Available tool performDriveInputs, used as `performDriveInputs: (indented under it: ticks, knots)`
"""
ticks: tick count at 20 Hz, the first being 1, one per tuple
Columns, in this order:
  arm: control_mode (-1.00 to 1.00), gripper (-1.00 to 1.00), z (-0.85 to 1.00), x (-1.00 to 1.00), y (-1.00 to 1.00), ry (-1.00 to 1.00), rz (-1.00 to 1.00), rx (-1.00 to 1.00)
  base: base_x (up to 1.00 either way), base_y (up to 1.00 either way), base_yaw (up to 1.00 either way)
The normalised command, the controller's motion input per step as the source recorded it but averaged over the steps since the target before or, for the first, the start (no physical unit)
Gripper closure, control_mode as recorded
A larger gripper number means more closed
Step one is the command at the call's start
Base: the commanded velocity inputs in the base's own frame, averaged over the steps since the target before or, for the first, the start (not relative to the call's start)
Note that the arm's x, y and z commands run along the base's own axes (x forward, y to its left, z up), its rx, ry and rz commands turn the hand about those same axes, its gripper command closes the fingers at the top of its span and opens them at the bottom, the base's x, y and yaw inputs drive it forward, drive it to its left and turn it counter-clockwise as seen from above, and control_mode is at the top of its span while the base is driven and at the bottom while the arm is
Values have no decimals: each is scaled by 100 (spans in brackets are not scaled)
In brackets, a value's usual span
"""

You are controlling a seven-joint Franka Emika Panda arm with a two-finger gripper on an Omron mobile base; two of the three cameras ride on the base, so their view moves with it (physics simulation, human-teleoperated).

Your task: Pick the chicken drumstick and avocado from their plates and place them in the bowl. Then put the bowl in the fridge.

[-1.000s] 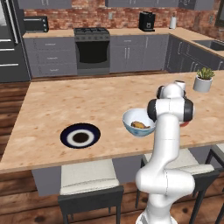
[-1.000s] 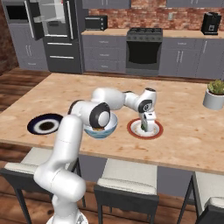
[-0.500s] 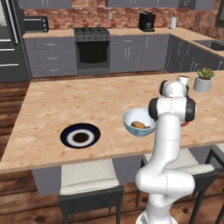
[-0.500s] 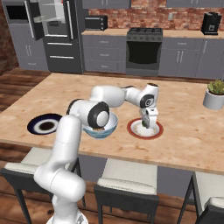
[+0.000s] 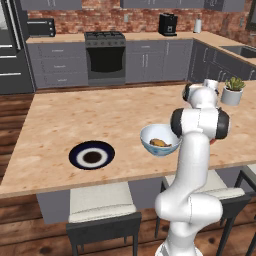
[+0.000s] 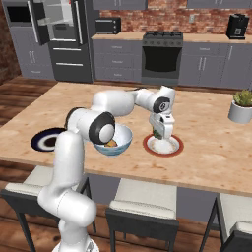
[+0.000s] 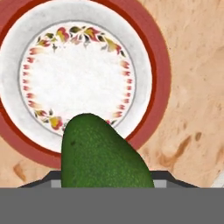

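The avocado (image 7: 100,153), dark green and pear-shaped, sits clamped in the gripper (image 6: 161,132) and hangs just above the white plate with the red-brown rim (image 7: 155,83); in the hand view its narrow end reaches over the flowered ring of that plate, whose white centre is bare. From the right base view the gripper points straight down over the plate (image 6: 176,145), with the green fruit (image 6: 157,132) showing between its dark fingers (image 6: 166,131), clear of the plate's surface. The bowl (image 6: 122,142), glossy pale blue-white, stands on the worktop (image 6: 211,147) just beside that plate on its left, partly behind the arm's elbow, and the chicken drumstick (image 5: 160,143) lies golden-brown inside it, seen well from the left base view. The dark navy plate (image 5: 91,155) with its white ring rests well apart from the bowl, toward the worktop's left end, with nothing on it. A potted plant (image 6: 242,105) stands near the worktop's right end. The fridge (image 6: 61,39) stands at the back left of the kitchen with a door swung open onto its white interior.
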Motion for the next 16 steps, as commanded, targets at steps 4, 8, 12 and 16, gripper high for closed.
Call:
performDriveInputs:
  ticks: [4, 8, 12, 16]
  knots:
    - [-100, 100, 21, -28, 70, -2, 17, 0, 0, 0, 0]
    - [-100, 100, 20, -27, 70, 0, 17, 0, 0, 0, 0]
    - [-100, 100, 22, -26, 64, 0, 18, 0, 0, 0, 0]
    - [-100, 100, 18, -22, 56, 0, 17, 0, 0, 0, 0]
